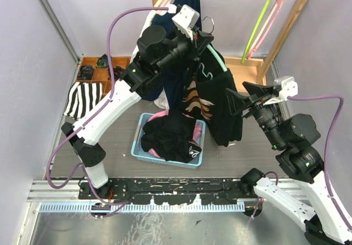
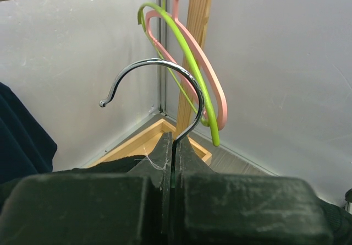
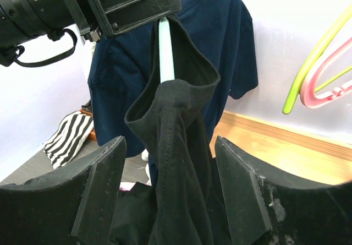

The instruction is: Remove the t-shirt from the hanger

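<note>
Hold on the hanger [image 1: 218,59] comes from the left gripper [image 2: 173,158], whose jaws are pressed fully together on the stem of the metal hook [image 2: 165,69], just under its curve; the hook itself is free in the air and hangs on nothing. From this hanger the black t-shirt [image 1: 220,104] hangs down above the tabletop [image 1: 247,157], at about 2 o'clock from the blue basket [image 1: 136,140] in the top view, with its lower edge near the right end of the basket. In the right wrist view the pale arm of the hanger comes out through the neck opening of the black t-shirt, and the cloth falls below it in one narrow bunch. The right gripper [image 3: 169,143] is at 3 o'clock from the black t-shirt, with jaws wide apart; one finger stands on each side of the hanging bunch, and I cannot see that either of them presses the cloth, so it grips nothing. Inside the basket lie more dark clothes. A striped cloth [image 1: 82,99] lies at 9 o'clock on the tabletop. At 12 o'clock a navy t-shirt [image 3: 220,41] hangs behind the left arm, and toward 1 o'clock a green hanger [image 1: 258,25] and a pink hanger [image 1: 273,18] hang on the wooden rack [image 1: 289,22].
</note>
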{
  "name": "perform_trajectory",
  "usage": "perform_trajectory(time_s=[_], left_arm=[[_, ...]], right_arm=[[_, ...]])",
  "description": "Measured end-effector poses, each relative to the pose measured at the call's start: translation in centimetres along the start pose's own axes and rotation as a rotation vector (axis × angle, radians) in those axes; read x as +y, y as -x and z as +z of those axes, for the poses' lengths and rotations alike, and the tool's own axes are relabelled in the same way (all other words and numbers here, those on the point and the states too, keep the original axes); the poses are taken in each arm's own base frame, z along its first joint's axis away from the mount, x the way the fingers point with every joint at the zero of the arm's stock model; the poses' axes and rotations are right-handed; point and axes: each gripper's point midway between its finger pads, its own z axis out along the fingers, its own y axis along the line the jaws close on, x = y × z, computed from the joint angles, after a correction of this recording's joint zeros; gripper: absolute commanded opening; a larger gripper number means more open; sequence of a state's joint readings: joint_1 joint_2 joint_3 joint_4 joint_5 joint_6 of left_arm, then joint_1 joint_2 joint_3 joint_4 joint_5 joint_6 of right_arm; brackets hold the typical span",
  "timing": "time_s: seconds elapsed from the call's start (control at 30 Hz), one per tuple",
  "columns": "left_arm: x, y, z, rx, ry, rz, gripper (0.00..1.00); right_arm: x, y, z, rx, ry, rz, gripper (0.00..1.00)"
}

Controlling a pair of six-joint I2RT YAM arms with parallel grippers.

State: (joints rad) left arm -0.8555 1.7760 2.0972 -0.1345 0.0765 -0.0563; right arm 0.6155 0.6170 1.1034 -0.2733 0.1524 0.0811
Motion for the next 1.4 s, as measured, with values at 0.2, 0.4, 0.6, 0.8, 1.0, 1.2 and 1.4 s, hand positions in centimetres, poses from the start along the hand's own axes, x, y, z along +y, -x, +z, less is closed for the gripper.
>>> perform_trajectory(time_s=[0.2,0.4,0.6,0.8,1.0,1.2,1.4], left_arm=[[0.2,0.4,-0.1,0.003,0.009,0.001,0.00],[0.4,2.1,-0.3,-0.023,0.023,0.006,0.00],[0.4,2.9,-0.3,-0.039,0.028,0.007,0.00],[0.5,3.3,-0.1,-0.049,0.034,0.007,0.00],[0.6,3.1,-0.1,-0.041,0.038,0.013,0.00],[0.6,2.7,-0.2,-0.024,0.047,0.012,0.00],[0.7,3.0,-0.1,-0.024,0.060,0.012,0.00]], right_arm=[[-0.5,-0.3,-1.1,0.007,-0.019,-0.001,0.71],[-1.0,-2.5,-2.1,0.060,-0.029,-0.007,0.68],[-1.3,-3.7,-3.0,0.091,-0.036,-0.003,0.56],[-1.5,-4.4,-3.6,0.106,-0.044,0.006,0.20],[-1.6,-4.9,-3.9,0.117,-0.046,0.011,0.11],[-1.6,-5.2,-4.2,0.120,-0.048,0.016,0.13],[-1.9,-5.9,-5.1,0.132,-0.060,0.037,0.48]])
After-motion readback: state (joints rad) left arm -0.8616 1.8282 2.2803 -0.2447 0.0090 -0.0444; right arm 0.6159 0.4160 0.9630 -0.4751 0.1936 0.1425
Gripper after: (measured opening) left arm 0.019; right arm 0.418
